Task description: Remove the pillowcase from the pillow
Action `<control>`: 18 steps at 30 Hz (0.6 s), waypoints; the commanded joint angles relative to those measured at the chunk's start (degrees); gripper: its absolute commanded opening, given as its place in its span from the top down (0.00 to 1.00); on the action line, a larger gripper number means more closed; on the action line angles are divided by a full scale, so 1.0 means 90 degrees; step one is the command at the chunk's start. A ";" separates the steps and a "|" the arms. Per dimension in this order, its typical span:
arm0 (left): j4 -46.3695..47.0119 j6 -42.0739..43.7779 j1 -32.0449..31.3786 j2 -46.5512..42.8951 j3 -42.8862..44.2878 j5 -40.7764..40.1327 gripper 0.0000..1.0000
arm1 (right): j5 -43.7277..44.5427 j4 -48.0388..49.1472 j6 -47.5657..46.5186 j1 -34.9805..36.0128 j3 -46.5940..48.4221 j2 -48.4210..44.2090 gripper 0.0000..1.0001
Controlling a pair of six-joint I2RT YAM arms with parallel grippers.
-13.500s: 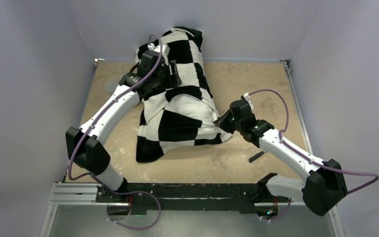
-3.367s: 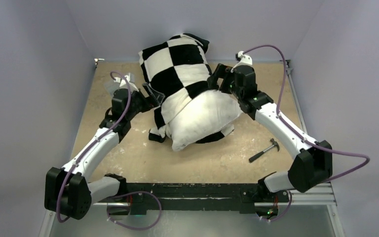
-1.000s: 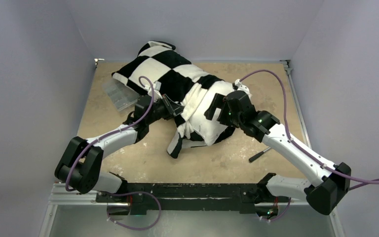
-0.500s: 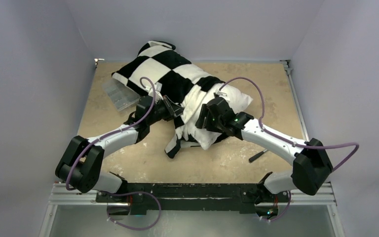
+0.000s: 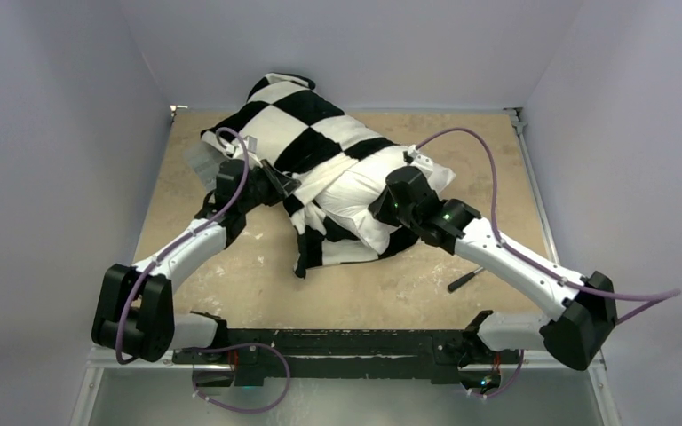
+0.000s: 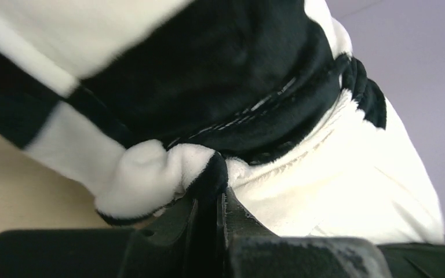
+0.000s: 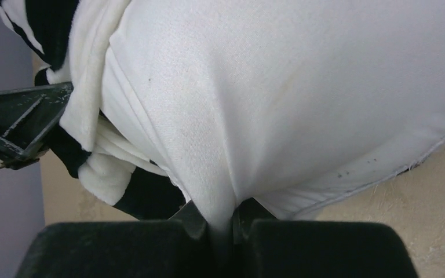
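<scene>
While a clear box (image 5: 194,162) sits beside the pillowcase (image 5: 306,115), a tool (image 5: 463,280) lies apart.

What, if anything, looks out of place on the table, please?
A small dark tool lies loose on the table beside the right arm, unrelated to the bedding; the pillowcase is merely bunched halfway down the pillow.

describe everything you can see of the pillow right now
The pillow is plump, plain white, smooth woven cloth with a stitched edge seam and a few tiny dark specks. It lies on the table, the end toward the right arm bare, the rest inside the checkered pillowcase, whose bunched opening wraps its middle. The right gripper has its jaws shut on a pinched fold of the bare end.
</scene>
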 commanded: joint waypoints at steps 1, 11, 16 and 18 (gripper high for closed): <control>-0.0658 0.0949 0.0592 -0.0343 0.0471 -0.1097 1.00 | 0.1363 -0.0705 0.0414 -0.0145 0.0741 -0.0878 1.00; -0.1412 0.1580 0.1436 0.0004 0.0790 -0.2366 1.00 | 0.1051 -0.0850 0.0079 -0.0307 0.1106 -0.1672 1.00; -0.1846 0.1801 0.1626 0.0495 0.0851 -0.2428 1.00 | -0.0087 -0.0348 -0.0244 -0.0313 0.0415 -0.1984 1.00; -0.1875 0.1874 0.1624 0.0627 0.0819 -0.2075 1.00 | -0.0747 -0.0059 -0.0543 -0.0306 0.0124 -0.2094 1.00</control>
